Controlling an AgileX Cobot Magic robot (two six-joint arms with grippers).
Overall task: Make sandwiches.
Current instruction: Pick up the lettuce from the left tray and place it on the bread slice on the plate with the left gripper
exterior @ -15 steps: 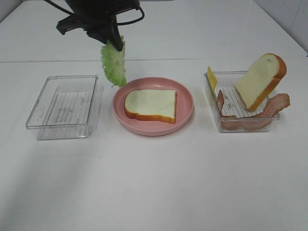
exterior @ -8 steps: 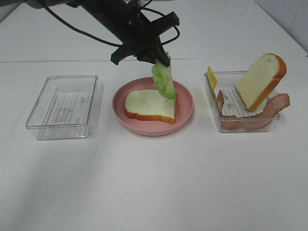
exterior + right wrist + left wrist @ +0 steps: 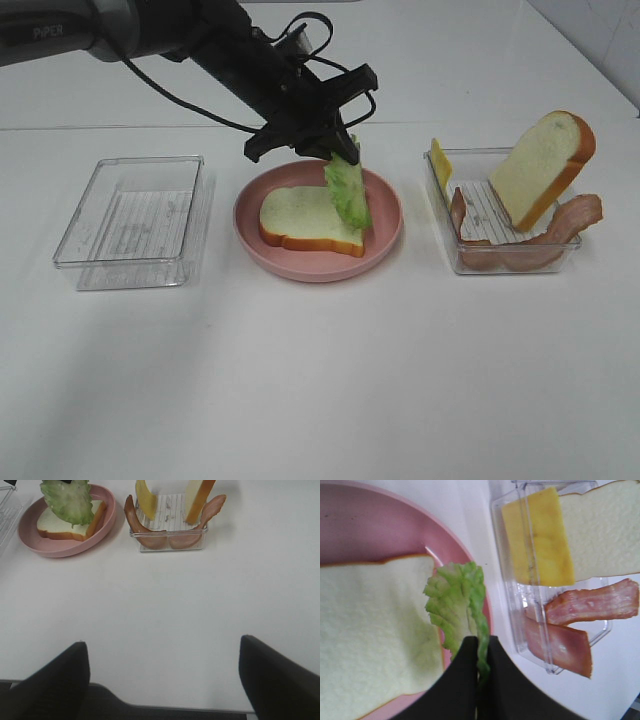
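My left gripper is shut on a ruffled green lettuce leaf that hangs over the right end of a white bread slice on the pink plate. In the left wrist view the closed fingertips pinch the lettuce above the bread. A second bread slice, a yellow cheese slice and bacon strips stand in the right tray. My right gripper is open, far from the food, over bare table.
An empty clear tray sits left of the plate. The white table's back edge runs behind the trays. The left arm reaches in from the upper left, with cables.
My left gripper carried the lettuce from left of the plate rightward and down, so that it now hangs over the bread's right end.
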